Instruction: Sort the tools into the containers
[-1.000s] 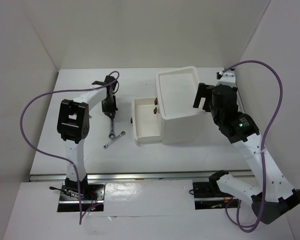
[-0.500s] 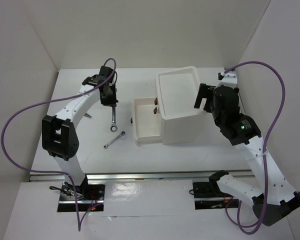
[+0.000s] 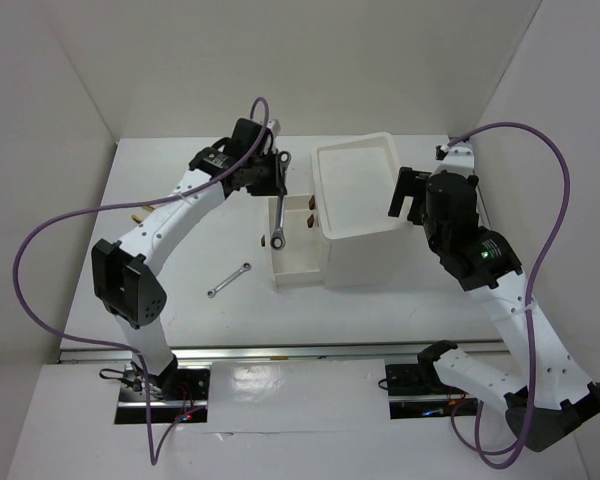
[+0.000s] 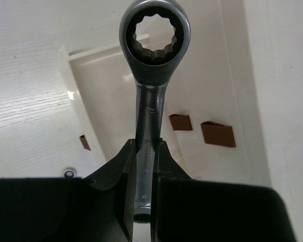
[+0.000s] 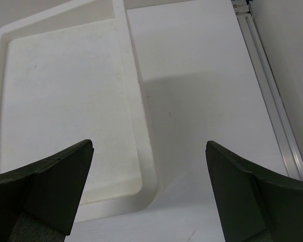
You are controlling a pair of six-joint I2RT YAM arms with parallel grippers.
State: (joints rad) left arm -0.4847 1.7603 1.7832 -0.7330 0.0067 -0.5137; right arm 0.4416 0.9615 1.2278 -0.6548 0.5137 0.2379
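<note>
The left claw [image 4: 145, 156] is gripping the long wrench [image 3: 279, 208] by its shaft, with its fingers narrowed tight onto the metal. The tool is hanging ring-end down over the open drawer [image 3: 300, 258] of the white box [image 3: 365, 255]. A second ago this wrench was lying on the tabletop [image 3: 195, 312] against the short wrench [image 3: 228, 280]. The left arm has since been lifting it clear and swinging it rightward. The short wrench is now lying alone on the tabletop, left of the drawer. The right claw [image 5: 147, 151] is hovering wide apart, holding nothing, above the right edge of the box's top tray [image 3: 355, 185]. The pick seems finished and the placing is beginning. The wrench probably needs lowering and tilting flat, since it is hanging upright over a shallow drawer.
</note>
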